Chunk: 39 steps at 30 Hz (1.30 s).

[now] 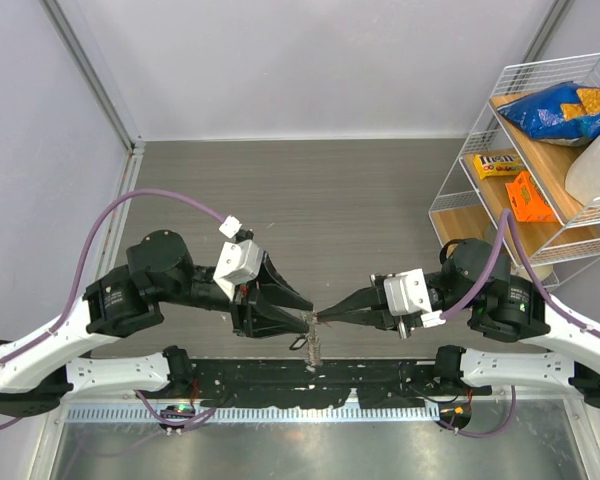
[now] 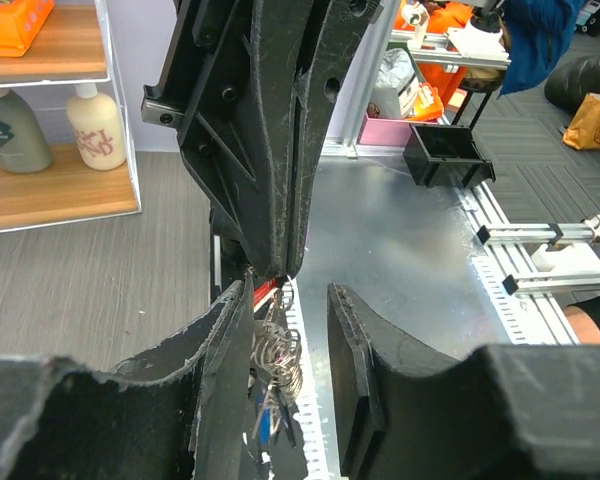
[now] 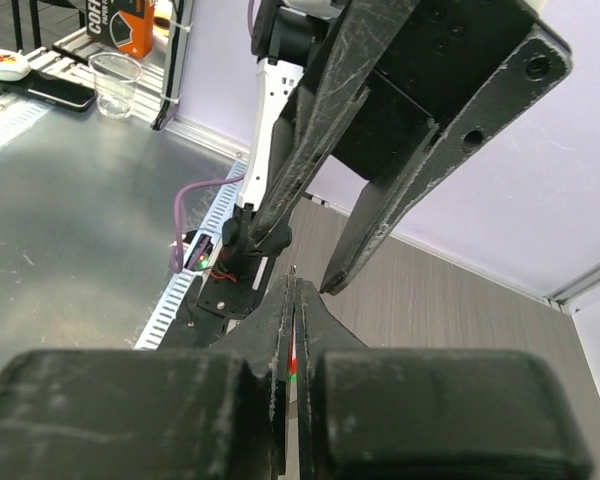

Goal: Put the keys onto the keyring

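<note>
Reads "m&m's" on the yellow box (image 1: 498,165) in the wire rack (image 1: 555,68), upper right; "COFF" on a carton (image 3: 130,25), upper left. Open grey table (image 1: 330,200) across mid-frame. Lower centre, by the near edge: right gripper (image 1: 325,318) pressed together on one red-headed key (image 2: 266,291), keyring (image 2: 278,355) and one blue key (image 2: 264,425) dangling beneath. Left gripper (image 1: 305,320) spread alongside, gripping nothing.

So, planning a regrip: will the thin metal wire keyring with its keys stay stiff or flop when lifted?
Probably floppy: the keyring dangles loosely below the right gripper's shut tips. Likely light: a fingertip pinch seems to carry it. Thin wire may swing or slip.
</note>
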Available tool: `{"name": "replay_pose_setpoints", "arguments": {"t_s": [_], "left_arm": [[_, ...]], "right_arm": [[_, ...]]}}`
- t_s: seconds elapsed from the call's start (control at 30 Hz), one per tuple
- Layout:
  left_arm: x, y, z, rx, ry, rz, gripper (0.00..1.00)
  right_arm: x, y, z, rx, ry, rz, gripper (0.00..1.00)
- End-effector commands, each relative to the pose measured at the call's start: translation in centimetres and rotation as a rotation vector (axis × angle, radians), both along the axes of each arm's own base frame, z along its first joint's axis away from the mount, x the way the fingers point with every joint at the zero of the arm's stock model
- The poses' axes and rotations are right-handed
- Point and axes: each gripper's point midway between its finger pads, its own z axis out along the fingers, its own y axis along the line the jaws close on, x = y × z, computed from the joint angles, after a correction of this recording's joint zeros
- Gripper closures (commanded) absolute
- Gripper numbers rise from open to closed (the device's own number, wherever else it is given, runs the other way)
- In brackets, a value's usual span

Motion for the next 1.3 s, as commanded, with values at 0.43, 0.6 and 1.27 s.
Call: {"name": "replay_pose_setpoints", "arguments": {"t_s": [0.43,0.6,1.27], "left_arm": [[3.4,1.0,1.0,-0.055,-0.005,0.228,0.62],[3.2,0.9,1.4,-0.067,-0.009,0.214,0.62],[0.3,0.0,2.0,-0.091,-0.012,0.027,0.63]], "right_arm": [[0.7,-1.5,6.5,0.222,0.007,-0.077,0.94],[0.6,-1.5,6.6,0.225,0.014,-0.071,0.94],[0.8,-1.0,7.3,0.242,0.033,-0.077,0.94]]}}
